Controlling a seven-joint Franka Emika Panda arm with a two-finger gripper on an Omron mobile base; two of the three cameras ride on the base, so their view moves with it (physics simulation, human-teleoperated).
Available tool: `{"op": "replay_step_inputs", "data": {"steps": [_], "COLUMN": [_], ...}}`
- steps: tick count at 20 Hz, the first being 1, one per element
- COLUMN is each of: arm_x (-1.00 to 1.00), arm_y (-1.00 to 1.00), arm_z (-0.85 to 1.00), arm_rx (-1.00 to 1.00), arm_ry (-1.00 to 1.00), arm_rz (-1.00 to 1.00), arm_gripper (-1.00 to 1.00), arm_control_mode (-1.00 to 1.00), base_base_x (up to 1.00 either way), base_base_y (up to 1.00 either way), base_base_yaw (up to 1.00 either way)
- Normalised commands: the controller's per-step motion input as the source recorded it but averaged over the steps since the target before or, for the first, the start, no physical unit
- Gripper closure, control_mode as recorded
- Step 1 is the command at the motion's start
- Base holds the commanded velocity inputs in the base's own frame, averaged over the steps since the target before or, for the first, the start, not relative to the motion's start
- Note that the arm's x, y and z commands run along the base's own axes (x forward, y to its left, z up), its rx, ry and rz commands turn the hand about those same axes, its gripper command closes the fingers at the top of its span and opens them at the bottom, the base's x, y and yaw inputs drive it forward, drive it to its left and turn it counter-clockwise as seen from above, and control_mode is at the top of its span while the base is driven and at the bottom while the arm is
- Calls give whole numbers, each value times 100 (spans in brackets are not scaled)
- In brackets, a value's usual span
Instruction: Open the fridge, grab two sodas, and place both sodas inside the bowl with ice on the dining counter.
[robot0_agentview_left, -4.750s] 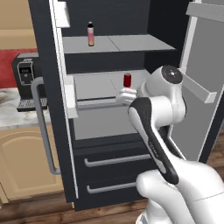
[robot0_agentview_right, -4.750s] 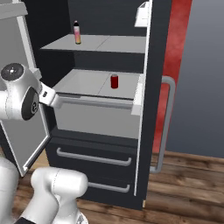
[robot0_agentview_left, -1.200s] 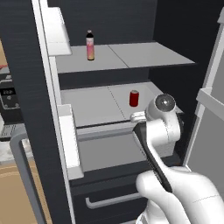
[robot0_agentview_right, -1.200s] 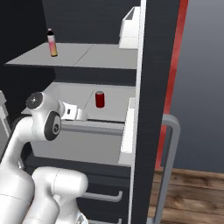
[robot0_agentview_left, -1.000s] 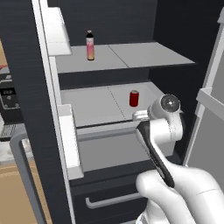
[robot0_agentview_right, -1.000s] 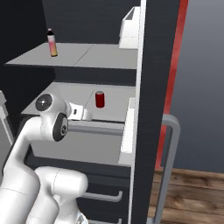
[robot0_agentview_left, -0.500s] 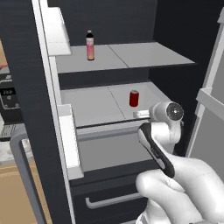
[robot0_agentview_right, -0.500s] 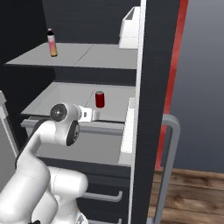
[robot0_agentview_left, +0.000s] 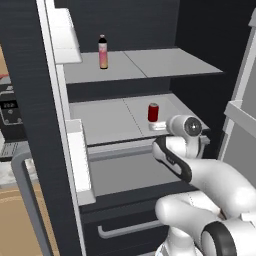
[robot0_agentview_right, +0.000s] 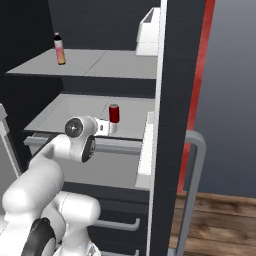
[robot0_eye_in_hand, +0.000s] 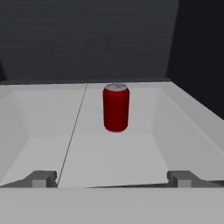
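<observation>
You are looking into a rendered home kitchen. The tall black fridge (robot0_agentview_left: 30, 75) stands open in front of you, its grey shelves (robot0_agentview_left: 150, 62) carrying a red soda can (robot0_agentview_left: 153, 112) and a slim pink-orange bottle (robot0_agentview_left: 103, 52), with lower drawers and their grey bar handles (robot0_agentview_left: 125, 230) beneath. To the left a black coffee machine (robot0_agentview_left: 10, 112) sits on a table (robot0_agentview_left: 7, 170) above tan wood cabinets (robot0_agentview_left: 15, 220). To the right you can see a wood plank floor (robot0_agentview_right: 215, 225) and a plain grey wall (robot0_agentview_right: 232, 95).
</observation>
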Motion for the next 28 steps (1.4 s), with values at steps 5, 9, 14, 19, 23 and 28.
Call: {"op": "replay_step_inputs", "data": {"steps": [5,9,14,19,23,28], "arm_x": [10,23,33,36,32,29], "arm_y": [1,0,-1,-6,-3,-5], "arm_z": [0,0,0,0,9,16], "arm_rx": [0,0,1,2,0,0], "arm_ry": [1,0,0,0,0,1], "arm_rz": [0,0,0,0,0,0], "arm_gripper": [-100,-100,-100,-100,-100,-100], "arm_control_mode": [-100,-100,-100,-100,-100,-100], "base_base_x": [0,0,0,0,0,0], "base_base_y": [0,0,0,0,0,0], "base_base_yaw": [0,0,0,0,0,0]}}
